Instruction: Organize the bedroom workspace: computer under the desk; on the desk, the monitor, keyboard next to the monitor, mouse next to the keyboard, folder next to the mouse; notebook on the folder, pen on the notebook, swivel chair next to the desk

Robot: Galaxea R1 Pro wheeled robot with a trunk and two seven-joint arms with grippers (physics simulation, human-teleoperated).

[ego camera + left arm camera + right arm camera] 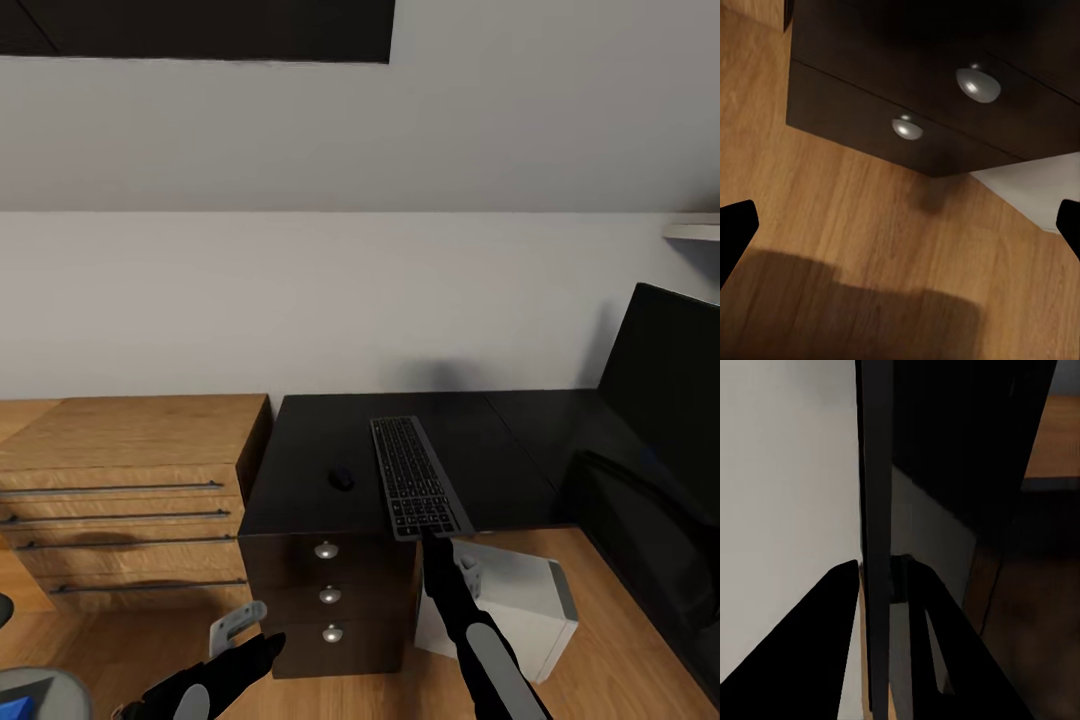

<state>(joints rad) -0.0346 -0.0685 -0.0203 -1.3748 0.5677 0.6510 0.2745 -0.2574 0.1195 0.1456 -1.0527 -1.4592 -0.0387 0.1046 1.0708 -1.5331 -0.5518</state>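
A pale wall stands behind the black desk (500, 450), and the floor (600, 580) below is warm wood; to the desk's left you have a wooden dresser (120, 470) with bar handles, set just beside the drawer unit (330, 600) with its round silver knobs. On the glossy tabletop the keyboard (412, 478) lies lengthwise, running from the wall side toward you, its near end reaching over the front edge; your right hand (432, 537) is clamped on that near end, and in the right wrist view the thin edge of the keyboard (876, 540) sits between the two dark fingers (817, 652), which press in close on either side. The mouse (341, 478) rests on the tabletop just left of the keyboard, apart from it. The monitor (665, 400) stands at the right, on the desk's side wing, its screen dark. The computer (520, 600) sits on the floor below the tabletop, just right of the drawer unit, tilted a little toward you. Your left hand (238, 625) hangs low in front of the drawer unit with its fingers spread apart and holding nothing; in the left wrist view the fingertips (735, 225) show at the far edges, with the floor and two knobs (978, 82) between them. At the lower left corner a bit of the blue folder (25, 697) shows on a grey seat.
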